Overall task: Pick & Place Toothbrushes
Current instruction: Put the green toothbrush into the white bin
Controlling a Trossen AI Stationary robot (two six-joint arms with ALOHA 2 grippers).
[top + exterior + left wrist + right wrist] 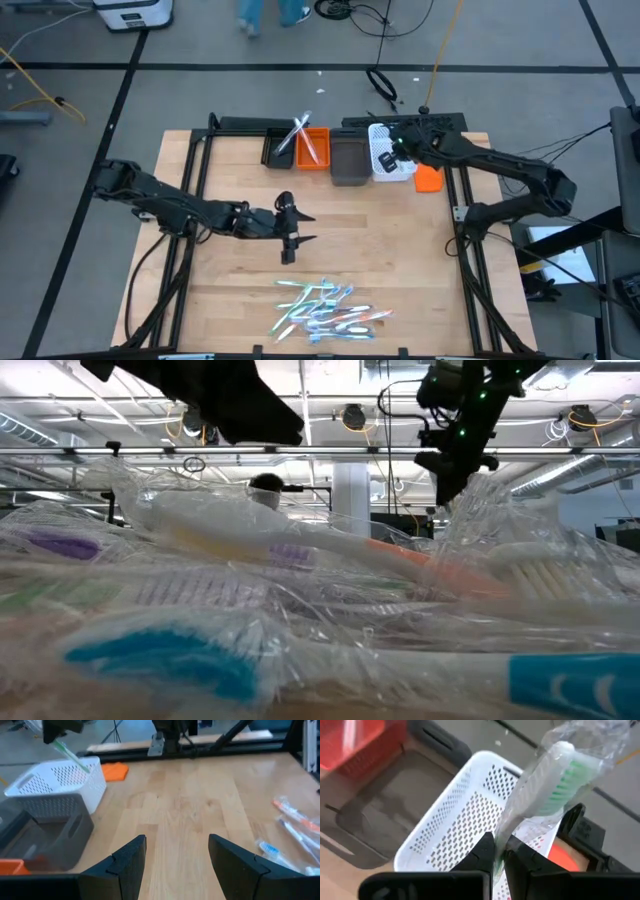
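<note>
A pile of plastic-wrapped toothbrushes lies on the wooden table near its near edge and fills the low view. One wrapped toothbrush rests slanted in the orange bin. My right gripper hovers over the white perforated bin, shut on a wrapped toothbrush with green bristles. My left gripper is open over bare table at mid-table, holding nothing. My right gripper pinches the green-bristled toothbrush by its handle between the two fingers. The brush is lifted clear above the white bin. Its bristled head points away from the fingers, inside its clear wrapper.
Along the far edge stand a black bin, the orange bin, a grey bin and the white bin, with an orange object beside it. Bare wood lies between the bins and the pile. A person shows beyond the table.
</note>
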